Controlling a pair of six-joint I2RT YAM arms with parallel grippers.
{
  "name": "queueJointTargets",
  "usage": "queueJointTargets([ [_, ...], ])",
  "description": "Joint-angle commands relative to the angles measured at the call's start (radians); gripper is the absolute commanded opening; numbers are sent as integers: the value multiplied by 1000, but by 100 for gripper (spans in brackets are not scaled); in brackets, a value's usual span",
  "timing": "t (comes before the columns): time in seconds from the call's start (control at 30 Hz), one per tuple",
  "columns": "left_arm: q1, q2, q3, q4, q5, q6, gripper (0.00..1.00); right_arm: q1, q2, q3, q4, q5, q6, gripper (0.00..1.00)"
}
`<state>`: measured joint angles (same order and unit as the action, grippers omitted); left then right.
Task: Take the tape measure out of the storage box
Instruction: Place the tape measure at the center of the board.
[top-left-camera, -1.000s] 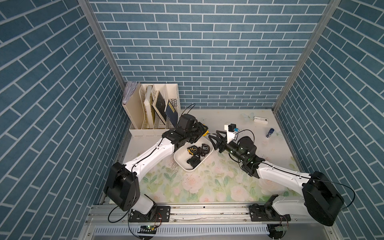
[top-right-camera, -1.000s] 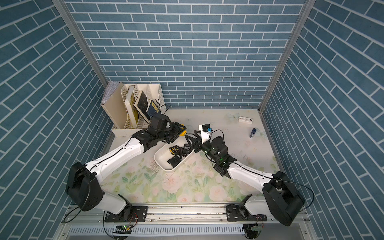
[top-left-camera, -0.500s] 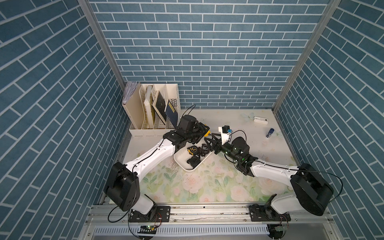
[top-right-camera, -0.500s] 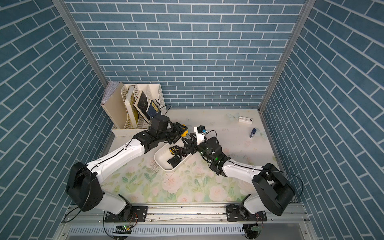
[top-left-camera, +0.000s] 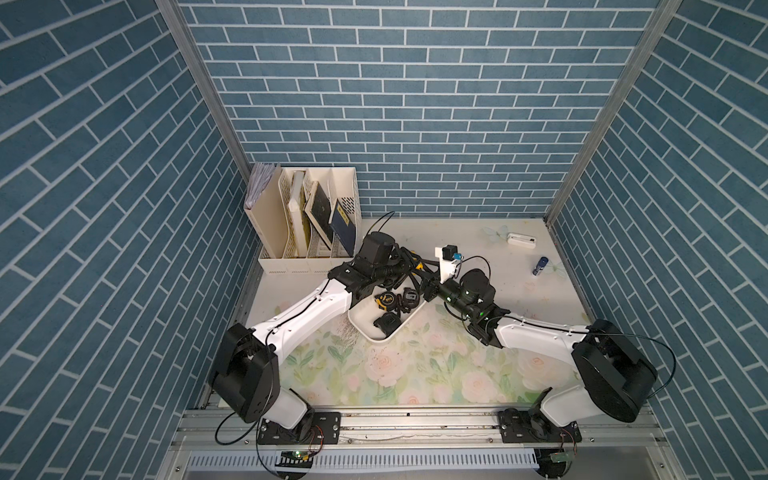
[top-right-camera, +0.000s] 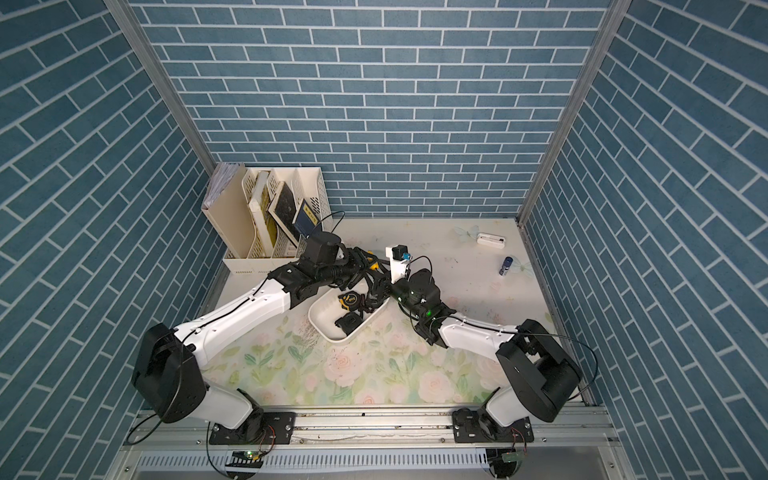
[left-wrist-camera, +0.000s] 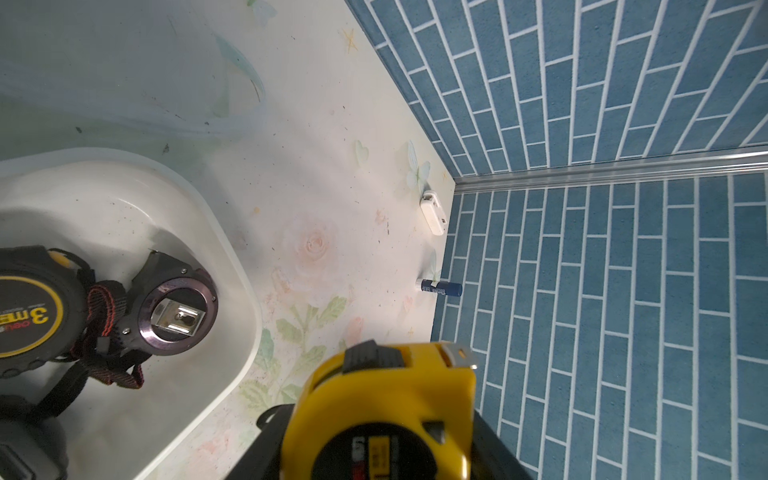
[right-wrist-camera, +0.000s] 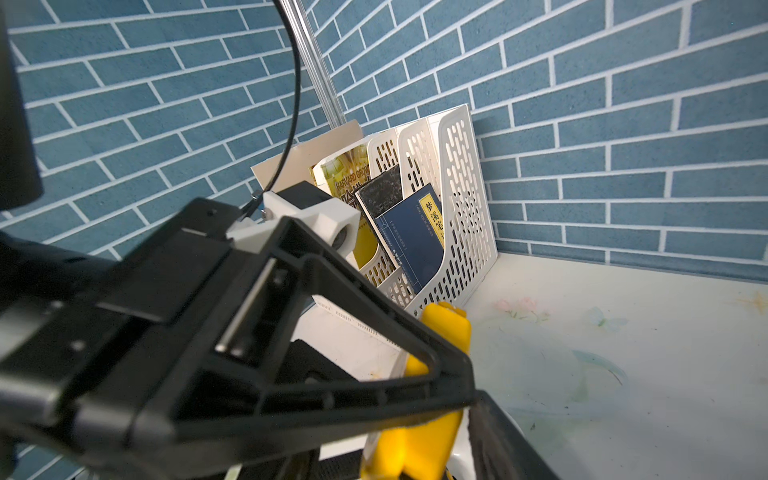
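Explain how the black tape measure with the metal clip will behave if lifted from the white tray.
The black tape measure has a hard-looking moulded case, so it is probably stiff. The woven strap beside it looks floppy and touches the yellow-ringed tape measure, so it may snag and drag that one.

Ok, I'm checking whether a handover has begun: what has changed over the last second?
The right arm swung in toward the left arm, bringing the right gripper close beside the yellow tape measure; whether it grips yet cannot be told. The left gripper stayed shut on that tape measure, in place. The storage box and the black tape measures in it have not moved.
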<state>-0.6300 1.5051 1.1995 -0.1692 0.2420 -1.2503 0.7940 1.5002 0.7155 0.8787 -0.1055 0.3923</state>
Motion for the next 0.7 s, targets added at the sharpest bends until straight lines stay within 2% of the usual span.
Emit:
queueJointTargets([
  [0.0, -8, -28, -8, 48, 14, -5, 0, 7, 22, 30, 49, 21, -12, 56],
  [0.33, -12, -31, -16, 75, 36, -8, 0, 7, 43, 29, 90, 61, 2, 45],
  [0.6, -12, -37, -29, 93, 43, -11, 0, 7, 60, 45, 89, 71, 5, 28],
  [0.67, -12, -38, -35, 106, 51, -9, 0, 7, 68, 54, 87, 66, 8, 21],
])
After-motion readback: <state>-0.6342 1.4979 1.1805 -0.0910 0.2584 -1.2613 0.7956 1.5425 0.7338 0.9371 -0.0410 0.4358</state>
